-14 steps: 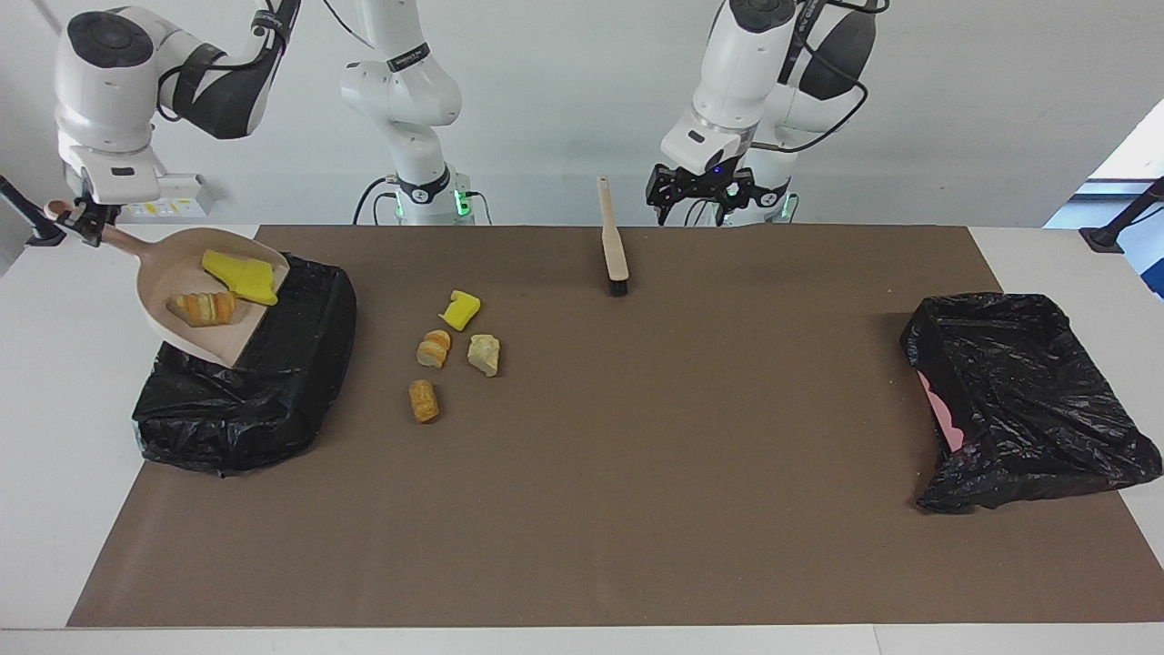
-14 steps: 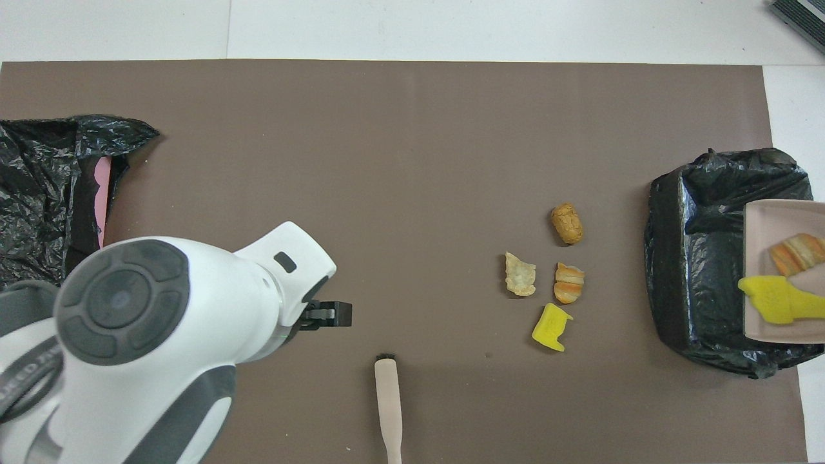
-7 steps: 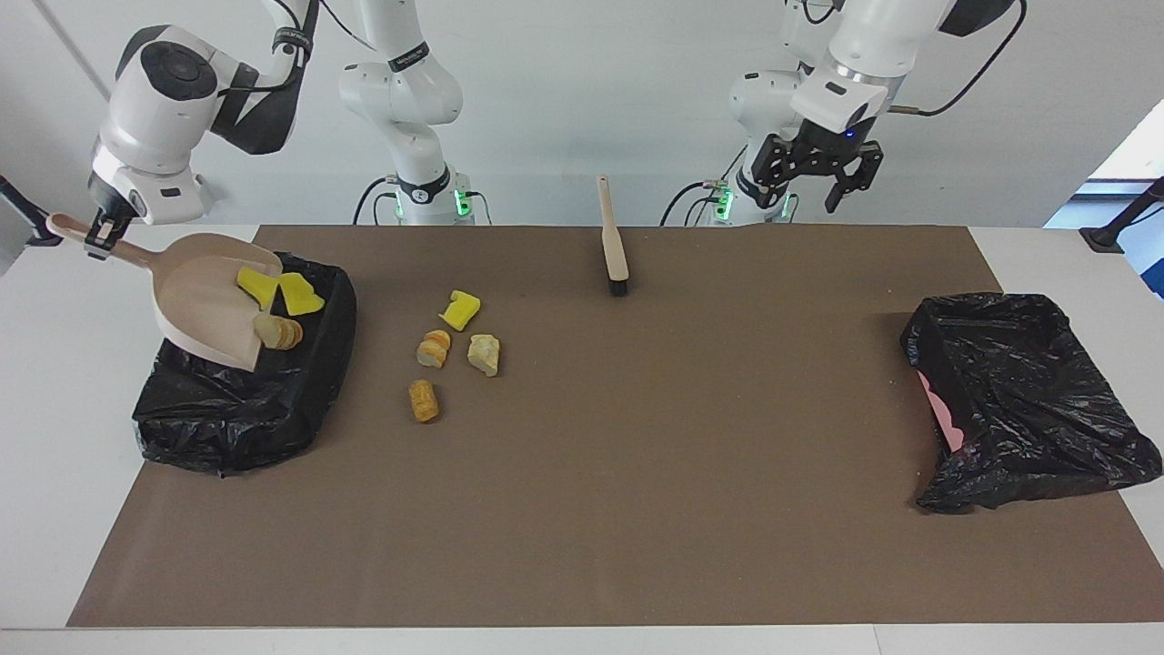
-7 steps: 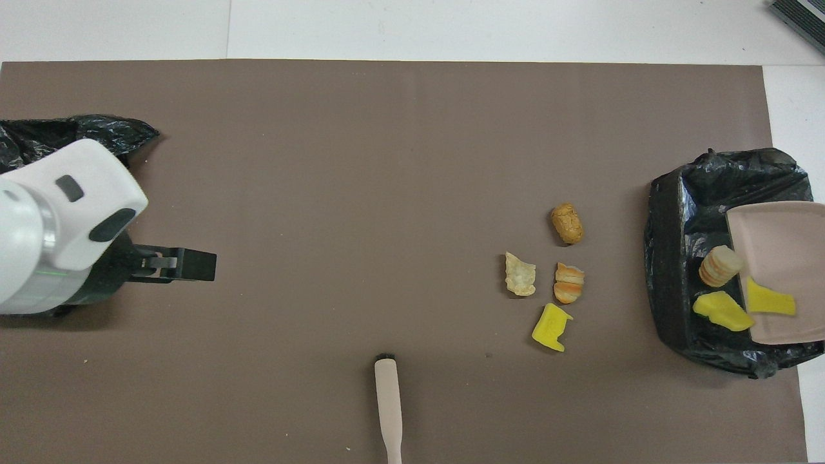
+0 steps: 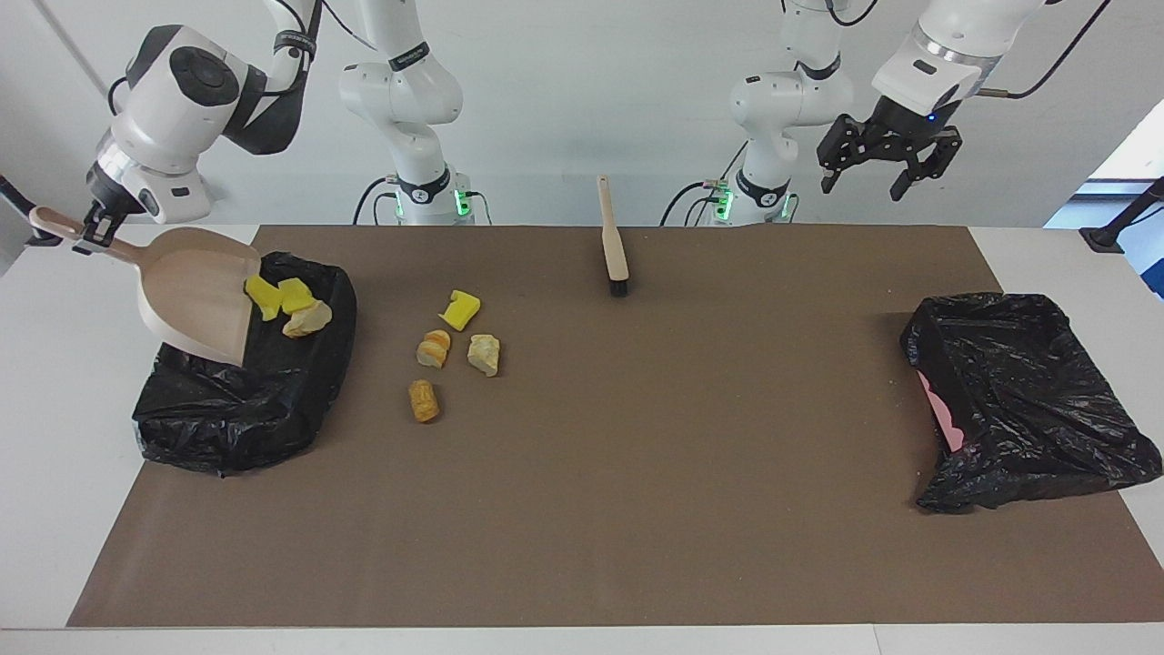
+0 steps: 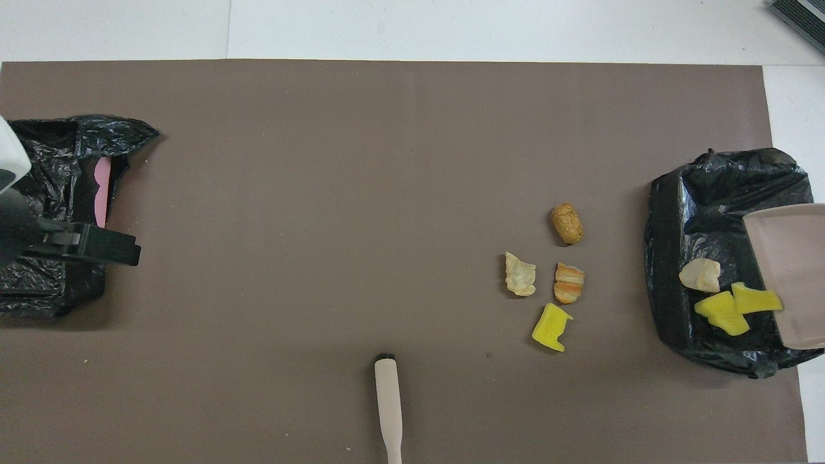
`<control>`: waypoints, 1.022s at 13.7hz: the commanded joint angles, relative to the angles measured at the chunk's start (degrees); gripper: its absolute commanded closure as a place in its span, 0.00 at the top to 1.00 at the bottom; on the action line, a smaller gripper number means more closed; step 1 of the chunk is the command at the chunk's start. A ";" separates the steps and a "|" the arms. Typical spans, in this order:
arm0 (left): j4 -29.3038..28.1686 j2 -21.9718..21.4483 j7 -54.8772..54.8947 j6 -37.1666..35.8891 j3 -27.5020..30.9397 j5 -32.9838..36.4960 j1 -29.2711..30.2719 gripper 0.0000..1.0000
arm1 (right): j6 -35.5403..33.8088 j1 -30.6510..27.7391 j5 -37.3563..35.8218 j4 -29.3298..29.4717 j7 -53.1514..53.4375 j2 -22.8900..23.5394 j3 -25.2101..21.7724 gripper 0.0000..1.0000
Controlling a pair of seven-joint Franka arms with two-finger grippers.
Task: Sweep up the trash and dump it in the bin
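In the overhead view the dustpan runs off the picture's edge, so its handle and the gripper on it are out of sight there. The brush is cut off at the bottom edge, its handle end unseen. The left gripper shows its dark fingers and a bit of white housing at the edge, covering part of the black bag beneath it. The pink thing inside that bag is mostly hidden by plastic.

Bright, even light from above; soft short shadows, both views sharp, no glare or blur
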 commanded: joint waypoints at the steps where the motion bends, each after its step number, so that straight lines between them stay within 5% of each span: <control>1: 3.19 1.66 5.25 -2.19 -0.59 1.76 2.55 1.00 | 1.24 0.37 -2.27 -1.26 -1.38 -2.03 0.33 0.00; 5: 3.28 1.48 7.37 -2.19 1.76 2.91 2.39 1.00 | -3.30 0.46 -2.80 1.37 -1.03 -4.57 4.01 0.00; 9: 4.50 1.92 8.69 -1.75 10.30 3.09 -5.70 1.00 | -18.15 0.46 -0.61 6.47 3.35 -4.84 15.42 0.00; 11: 4.60 2.01 8.78 -2.10 10.83 3.26 -6.76 1.00 | -23.96 0.37 2.28 8.49 7.48 -4.58 20.70 0.00; 14: 5.65 2.27 8.78 -2.45 13.29 3.18 -9.22 1.00 | -24.86 0.55 11.14 9.73 14.59 -4.14 22.57 0.00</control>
